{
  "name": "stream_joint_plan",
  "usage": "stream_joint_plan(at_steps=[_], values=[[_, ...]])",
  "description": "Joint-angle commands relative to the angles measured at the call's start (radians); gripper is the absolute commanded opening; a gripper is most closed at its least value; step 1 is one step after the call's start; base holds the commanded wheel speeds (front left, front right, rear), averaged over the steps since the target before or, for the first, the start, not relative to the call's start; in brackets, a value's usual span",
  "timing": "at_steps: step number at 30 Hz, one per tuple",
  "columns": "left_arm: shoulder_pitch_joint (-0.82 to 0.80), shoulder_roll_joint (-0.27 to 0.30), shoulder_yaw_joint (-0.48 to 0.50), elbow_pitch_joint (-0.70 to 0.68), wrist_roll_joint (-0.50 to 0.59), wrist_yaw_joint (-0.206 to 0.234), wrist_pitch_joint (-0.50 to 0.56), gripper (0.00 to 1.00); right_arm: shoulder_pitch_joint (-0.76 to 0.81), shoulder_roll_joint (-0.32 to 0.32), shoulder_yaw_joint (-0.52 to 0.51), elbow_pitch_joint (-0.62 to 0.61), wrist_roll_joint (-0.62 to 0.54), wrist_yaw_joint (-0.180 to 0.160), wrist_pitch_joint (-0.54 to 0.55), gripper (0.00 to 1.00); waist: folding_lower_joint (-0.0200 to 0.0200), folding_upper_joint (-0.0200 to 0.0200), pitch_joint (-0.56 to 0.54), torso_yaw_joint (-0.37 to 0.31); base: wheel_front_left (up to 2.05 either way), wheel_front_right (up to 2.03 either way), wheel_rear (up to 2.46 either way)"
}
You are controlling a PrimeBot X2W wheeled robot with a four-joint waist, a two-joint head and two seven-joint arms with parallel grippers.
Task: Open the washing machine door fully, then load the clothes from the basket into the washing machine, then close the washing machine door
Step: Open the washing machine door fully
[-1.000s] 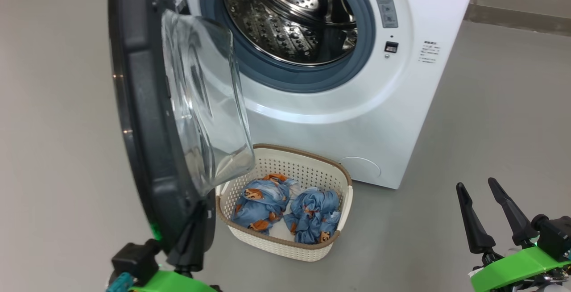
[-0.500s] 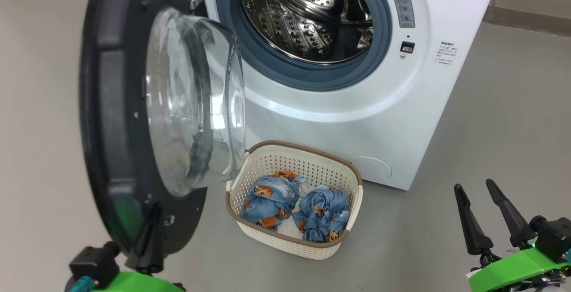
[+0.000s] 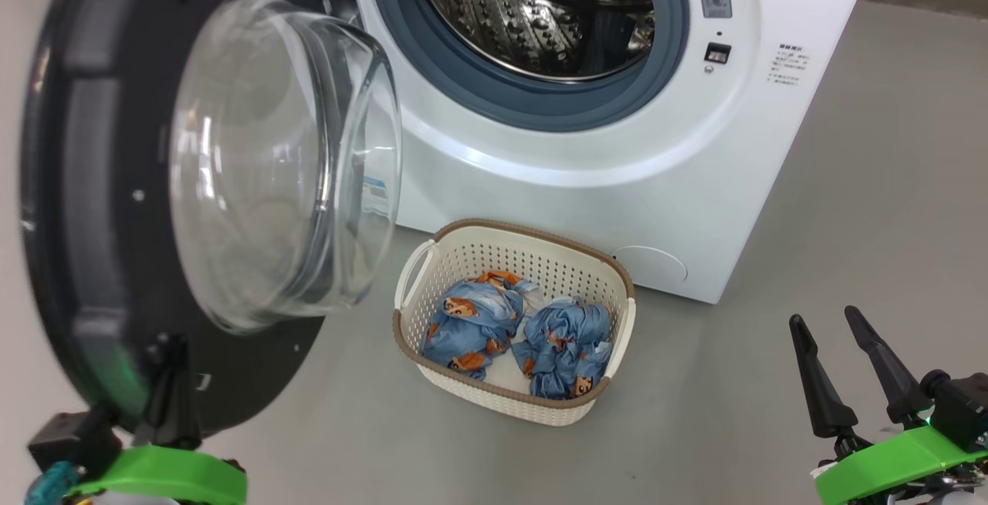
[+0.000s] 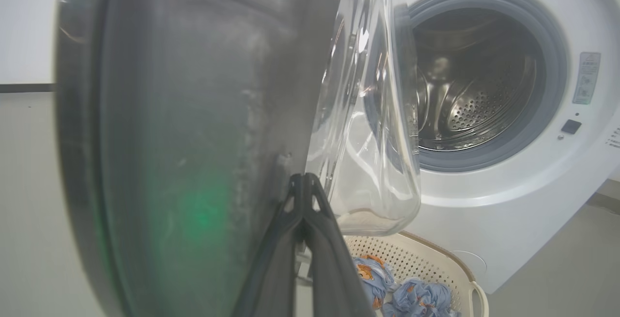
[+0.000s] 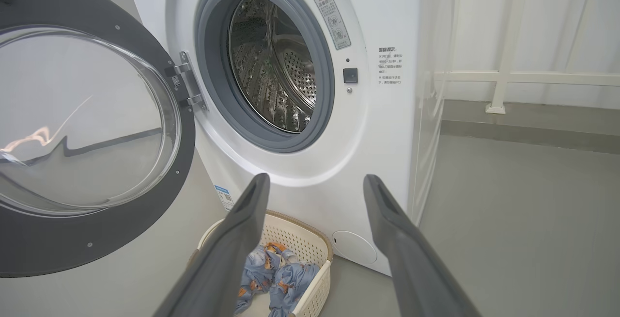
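Observation:
The washing machine (image 3: 579, 204) stands with its steel drum (image 3: 540, 11) exposed. The washing machine door (image 3: 100, 181) hangs swung out to the left, its glass bowl (image 3: 270, 165) bulging toward me. My left gripper (image 3: 171, 347) is shut, its tips pressed against the inner face of the door's lower black rim; the left wrist view shows the joined fingers (image 4: 302, 196) on the door (image 4: 193, 113). The basket (image 3: 532, 231) sits on the floor before the machine with two blue clothes (image 3: 471, 320) inside. My right gripper (image 3: 823, 318) stands open and empty at the lower right, away from the basket.
Grey floor (image 3: 849, 181) spreads to the right of the machine and around the basket. In the right wrist view, a white railing (image 5: 503, 79) and a raised ledge run along the back right, beyond the machine's side.
The door has swung further out to the left, and my left gripper has gone left with it. The head camera has shifted. The right gripper has not moved.

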Motion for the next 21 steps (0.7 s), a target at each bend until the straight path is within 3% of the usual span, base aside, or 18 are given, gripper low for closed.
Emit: stream_joint_plan(at_steps=[1, 15, 21], values=[[-0.053, 0.045, 0.058, 0.001, -0.010, 0.017, -0.014, 0.00, -0.028, -0.027, 0.019, -0.027, -0.003, 0.006, -0.012, 1.00, 0.0000, 0.0000, 0.011, -0.001, 0.00, 0.00, 0.00], [-0.161, 0.114, 0.172, 0.171, -0.001, 0.013, -0.040, 0.00, -0.058, -0.062, 0.022, -0.034, 0.002, 0.006, -0.012, 1.00, 0.0000, 0.0000, 0.075, -0.007, 0.00, 0.00, 0.00], [-0.209, 0.132, 0.268, 0.201, 0.019, -0.002, -0.041, 0.00, -0.078, -0.083, 0.027, -0.038, 0.002, 0.006, -0.012, 1.00, 0.0000, 0.0000, 0.116, -0.011, 0.00, 0.00, 0.00]])
